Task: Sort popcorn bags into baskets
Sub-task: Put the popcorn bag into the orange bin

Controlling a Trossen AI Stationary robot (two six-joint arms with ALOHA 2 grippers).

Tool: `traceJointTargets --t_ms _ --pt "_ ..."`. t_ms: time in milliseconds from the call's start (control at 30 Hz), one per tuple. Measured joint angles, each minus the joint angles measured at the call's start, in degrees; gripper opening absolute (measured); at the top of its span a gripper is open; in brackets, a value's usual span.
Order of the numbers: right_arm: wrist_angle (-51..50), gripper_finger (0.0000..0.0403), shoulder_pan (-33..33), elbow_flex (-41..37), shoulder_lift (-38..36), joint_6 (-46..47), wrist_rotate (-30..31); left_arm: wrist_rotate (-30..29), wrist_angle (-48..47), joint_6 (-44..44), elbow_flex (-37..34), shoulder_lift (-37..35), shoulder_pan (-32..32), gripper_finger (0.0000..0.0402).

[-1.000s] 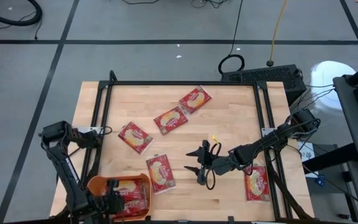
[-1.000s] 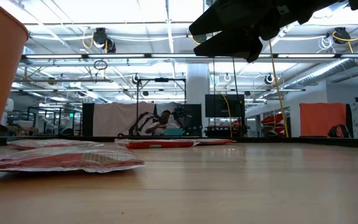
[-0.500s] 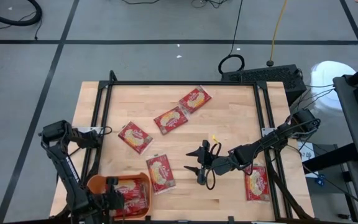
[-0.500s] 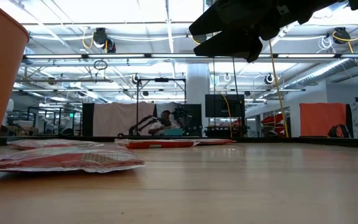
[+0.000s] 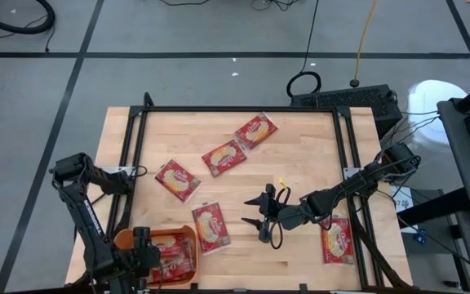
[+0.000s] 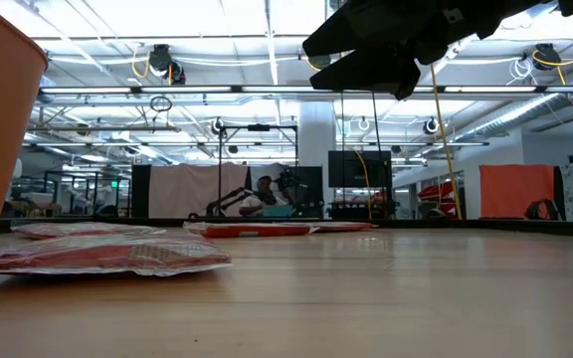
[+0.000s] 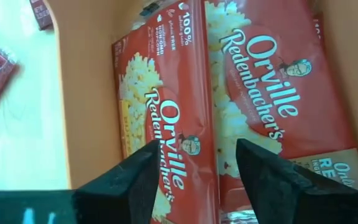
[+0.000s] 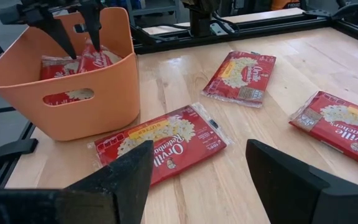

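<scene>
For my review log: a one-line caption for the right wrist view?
Left gripper open over the orange basket; three popcorn bags on the table.

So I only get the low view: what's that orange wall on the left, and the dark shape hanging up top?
Observer: The orange wall is the basket, a tub with several popcorn bags already inside.
Operator: And the dark shape?
Observer: That's the right gripper, open over bare wood mid-table, holding nothing.
Operator: Is there another arm?
Observer: Yes. The left gripper hangs open just above the basket, empty.
Operator: How many bags are left out?
Observer: Five loose bags lie flat on the table; the nearest one is right beside the basket.
</scene>
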Motion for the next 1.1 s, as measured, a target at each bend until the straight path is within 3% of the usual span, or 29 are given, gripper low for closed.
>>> traceJointTargets --t_ms 133,333,400,567,733,1100 --pt "0.0 0.0249 0.0 0.0 0.0 0.0 0.0 0.4 0.2 -0.3 0.0 0.0 0.0 0.0172" --pt "0.0 0.0249 0.0 0.0 0.0 0.0 0.0 0.6 0.7 0.7 0.1 0.0 0.1 0.0038" --pt "0.0 0.0249 0.0 0.0 0.0 0.0 0.1 0.7 0.9 1.5 0.1 0.0 0.1 0.0011" --pt "0.0 0.0249 0.0 0.0 0.0 0.0 0.0 1.0 0.9 1.1 0.1 0.0 0.5 0.0027" --pt "0.0 0.0249 0.0 0.0 0.0 0.2 0.0 1.3 0.3 2.8 1.0 -0.1 0.5 0.0006" --pt "0.0 0.0249 0.0 0.0 0.0 -0.4 0.0 1.6 -6.7 4.3 10.8 -0.2 0.4 0.0002"
